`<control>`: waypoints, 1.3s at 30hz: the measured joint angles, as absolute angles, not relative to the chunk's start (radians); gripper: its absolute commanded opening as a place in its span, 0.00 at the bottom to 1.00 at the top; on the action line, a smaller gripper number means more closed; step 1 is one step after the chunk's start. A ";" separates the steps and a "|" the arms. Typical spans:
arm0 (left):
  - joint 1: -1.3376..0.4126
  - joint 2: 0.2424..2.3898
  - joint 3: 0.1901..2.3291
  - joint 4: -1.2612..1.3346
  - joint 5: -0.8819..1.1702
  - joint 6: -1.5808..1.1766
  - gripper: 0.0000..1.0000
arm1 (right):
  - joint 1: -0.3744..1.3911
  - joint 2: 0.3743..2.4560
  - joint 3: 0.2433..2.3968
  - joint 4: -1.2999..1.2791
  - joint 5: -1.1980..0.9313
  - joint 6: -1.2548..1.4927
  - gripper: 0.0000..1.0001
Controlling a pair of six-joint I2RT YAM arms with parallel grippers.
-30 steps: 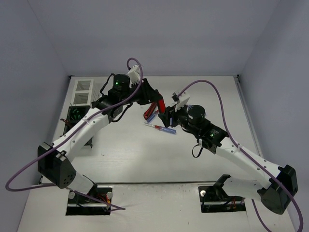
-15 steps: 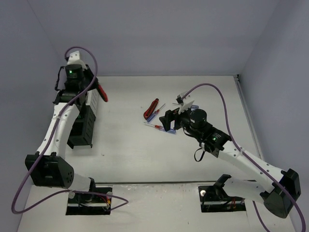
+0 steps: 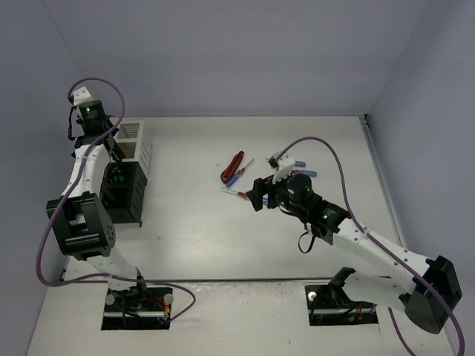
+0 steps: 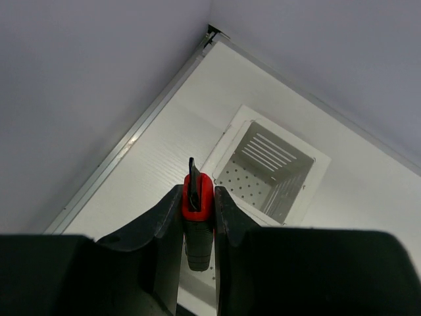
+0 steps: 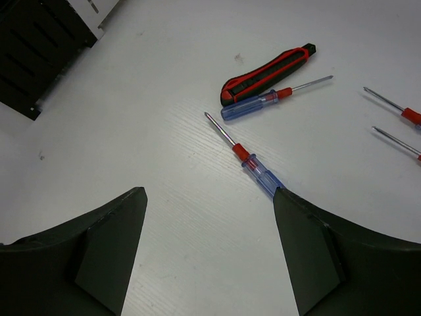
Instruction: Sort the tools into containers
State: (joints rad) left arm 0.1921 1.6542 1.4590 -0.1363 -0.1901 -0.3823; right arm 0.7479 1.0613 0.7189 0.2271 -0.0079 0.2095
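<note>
My left gripper is shut on a red-and-black handled tool and holds it above and just beside an open white slatted bin. In the top view the left gripper is at the far left over the row of bins, the white bin behind a black bin. My right gripper is open and empty, well above the table. A blue/red screwdriver lies just ahead of its right finger. A second screwdriver and a red-and-black tool lie beyond it.
Two more thin screwdrivers lie at the right of the right wrist view. A black bin's corner shows at its top left. In the top view the tool cluster is mid-table and blue-handled tools lie behind the right gripper.
</note>
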 measured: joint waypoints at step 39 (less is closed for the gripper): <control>-0.455 1.975 2.023 -0.619 0.056 -0.163 0.53 | 0.748 0.999 0.585 0.155 0.104 0.388 0.71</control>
